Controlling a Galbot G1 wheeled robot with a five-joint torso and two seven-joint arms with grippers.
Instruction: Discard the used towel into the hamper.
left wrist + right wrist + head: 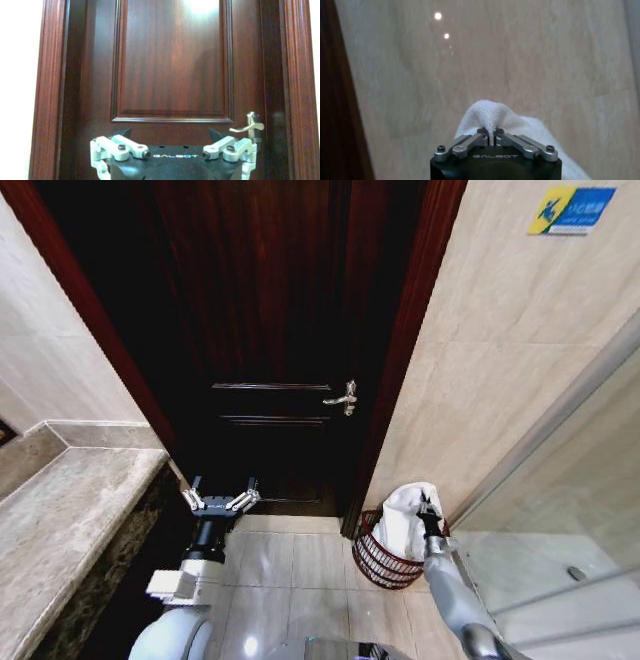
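The glossy pale tiled floor [300,570] carries a small round dark red-brown wire-weave hamper [380,562], which stands near the beige stone wall, just beside the dark wooden door frame; a white terry towel [405,518] rises out of the hamper's rim

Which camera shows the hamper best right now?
The head view: the hamper stands on the floor by the door frame, with the towel hanging into it from the right gripper. The right wrist view has just towel and wall; the left wrist view faces the door.
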